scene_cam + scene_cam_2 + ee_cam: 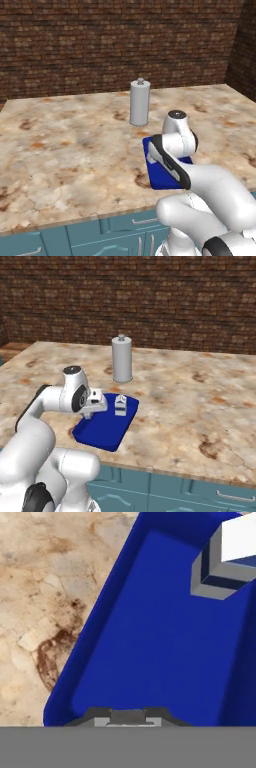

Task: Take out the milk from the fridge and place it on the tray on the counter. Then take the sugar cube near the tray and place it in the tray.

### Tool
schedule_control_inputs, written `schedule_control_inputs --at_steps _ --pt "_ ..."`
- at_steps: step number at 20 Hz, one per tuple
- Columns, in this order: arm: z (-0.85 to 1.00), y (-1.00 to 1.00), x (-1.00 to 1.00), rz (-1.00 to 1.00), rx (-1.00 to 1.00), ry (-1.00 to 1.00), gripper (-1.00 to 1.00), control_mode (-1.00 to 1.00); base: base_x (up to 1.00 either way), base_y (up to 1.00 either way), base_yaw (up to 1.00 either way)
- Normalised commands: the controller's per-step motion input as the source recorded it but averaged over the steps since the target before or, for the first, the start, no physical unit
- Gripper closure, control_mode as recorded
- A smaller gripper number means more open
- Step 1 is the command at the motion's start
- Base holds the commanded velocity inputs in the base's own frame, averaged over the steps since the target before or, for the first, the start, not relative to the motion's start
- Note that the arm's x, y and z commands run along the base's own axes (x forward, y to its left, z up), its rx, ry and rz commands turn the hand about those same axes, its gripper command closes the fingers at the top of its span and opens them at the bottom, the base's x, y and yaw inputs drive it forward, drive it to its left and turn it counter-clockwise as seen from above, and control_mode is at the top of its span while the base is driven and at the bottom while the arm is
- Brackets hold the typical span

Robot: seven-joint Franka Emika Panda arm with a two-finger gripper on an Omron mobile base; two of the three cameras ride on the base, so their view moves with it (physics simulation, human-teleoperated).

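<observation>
Milk carton point(120, 405) stands upright inside the blue tray point(102, 432), at its far end, on the marbled counter point(190, 401). Gripper point(88, 415) hangs low over the tray's near-left part, jaws pinched nearly together; whether anything sits between them cannot be told. In the hand view the carton point(227, 559) is at upper right. Grey canister point(121, 358) stands just behind the tray.

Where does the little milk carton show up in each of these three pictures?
Left base view: I can't pick it out; the arm covers much of the tray.
Right base view: the milk stands in the tray's far end, mid-picture.
Hand view: upper right corner, inside the tray.
Shared landmark: the blue tray.
</observation>
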Motion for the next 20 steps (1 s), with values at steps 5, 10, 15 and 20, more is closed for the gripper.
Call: schedule_control_inputs --at_steps 5,10,15,20 --pt "-0.20 -0.20 0.00 -0.01 0.04 -0.02 1.00 -1.00 0.00 0.00 0.00" --pt "-0.16 -0.12 0.00 -0.03 0.01 0.00 1.00 -1.00 0.00 0.00 0.00" --pt "-0.14 -0.02 0.01 -0.02 0.00 -0.01 1.00 -1.00 0.00 0.00 0.00" --pt "-0.17 -0.02 0.01 -0.01 0.00 -0.01 1.00 -1.00 0.00 0.00 0.00"
